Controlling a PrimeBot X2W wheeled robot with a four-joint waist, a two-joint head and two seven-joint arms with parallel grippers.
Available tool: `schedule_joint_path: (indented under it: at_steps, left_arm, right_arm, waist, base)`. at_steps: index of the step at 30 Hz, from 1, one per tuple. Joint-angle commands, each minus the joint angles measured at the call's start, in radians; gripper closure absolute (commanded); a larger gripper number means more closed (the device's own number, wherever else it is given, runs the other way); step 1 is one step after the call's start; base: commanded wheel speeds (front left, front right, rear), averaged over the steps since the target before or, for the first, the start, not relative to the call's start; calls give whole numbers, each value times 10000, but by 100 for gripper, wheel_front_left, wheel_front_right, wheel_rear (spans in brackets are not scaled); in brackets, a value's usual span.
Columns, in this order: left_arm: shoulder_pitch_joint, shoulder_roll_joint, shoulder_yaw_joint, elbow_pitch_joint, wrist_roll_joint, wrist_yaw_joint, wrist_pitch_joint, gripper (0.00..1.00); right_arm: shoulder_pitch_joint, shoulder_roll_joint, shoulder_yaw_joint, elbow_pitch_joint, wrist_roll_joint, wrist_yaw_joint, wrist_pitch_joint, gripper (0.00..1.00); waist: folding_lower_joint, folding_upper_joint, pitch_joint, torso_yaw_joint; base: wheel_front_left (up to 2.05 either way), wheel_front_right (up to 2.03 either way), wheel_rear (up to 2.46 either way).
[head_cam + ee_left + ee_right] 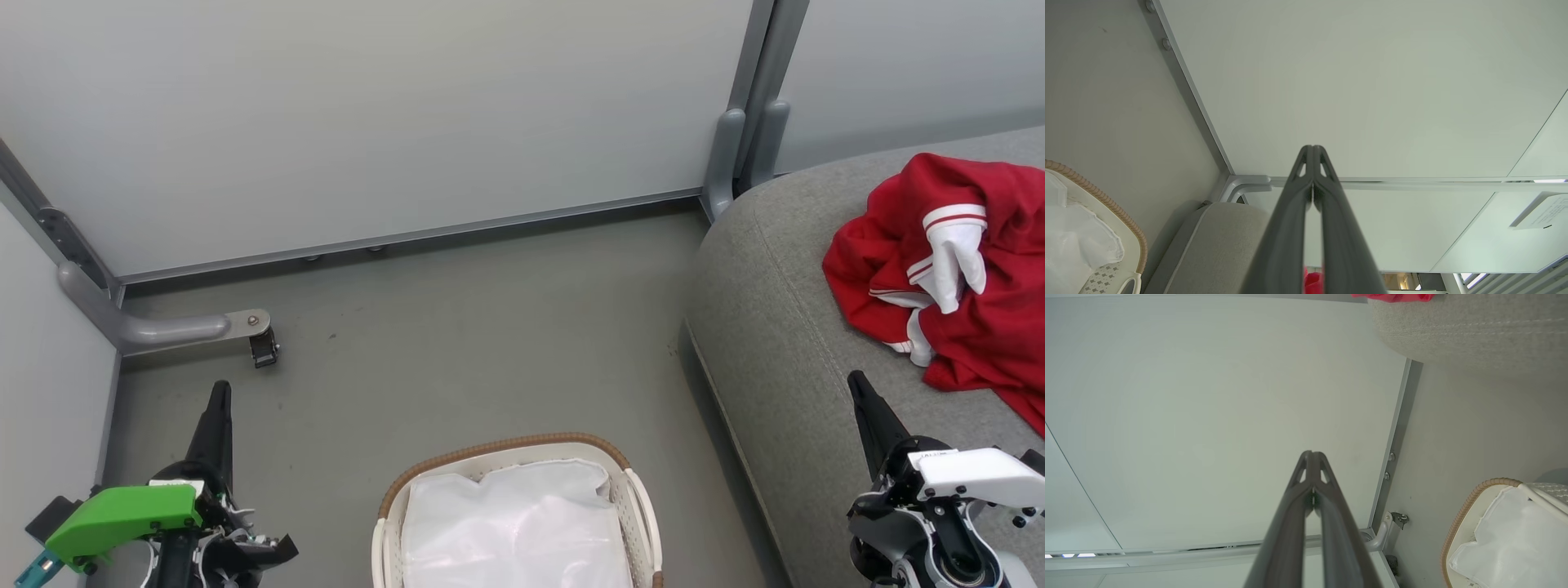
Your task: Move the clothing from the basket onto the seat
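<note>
Clothing [988,335] lies heaped on the seat [775,351]; the basket [506,443] holds just its liner [514,523]; we judge the moving done; both jaws are pinched together, empty; next we need only rest.

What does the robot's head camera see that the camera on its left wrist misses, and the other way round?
Head view: the right gripper, shut, by the grey seat, the red clothing spread out with white trim, a caster on the floor. Left wrist view: a close look at the left gripper, tips pressed together, a paper label on a panel. Shared: the basket with its white liner, the seat, a sliver of red, the left gripper.
</note>
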Motion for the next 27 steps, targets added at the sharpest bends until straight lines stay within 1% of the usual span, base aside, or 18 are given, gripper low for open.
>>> schedule_joint_path:
  at_steps: [1, 27]
  left_arm:
    - [-136, 65, 34, -38, -67, -61, 46, 100]
    - [-134, 65, 32, -36, -66, -55, 45, 100]
  right_arm:
    - [-97, -21, -32, -42, 84, -2, 28, 100]
    - [-94, -23, -28, -39, 84, -2, 23, 100]
  waist:
    - [0, 0, 0, 0]
    - [0, 0, 0, 0]
  base:
    - [0, 0, 0]
    - [0, 0, 0]
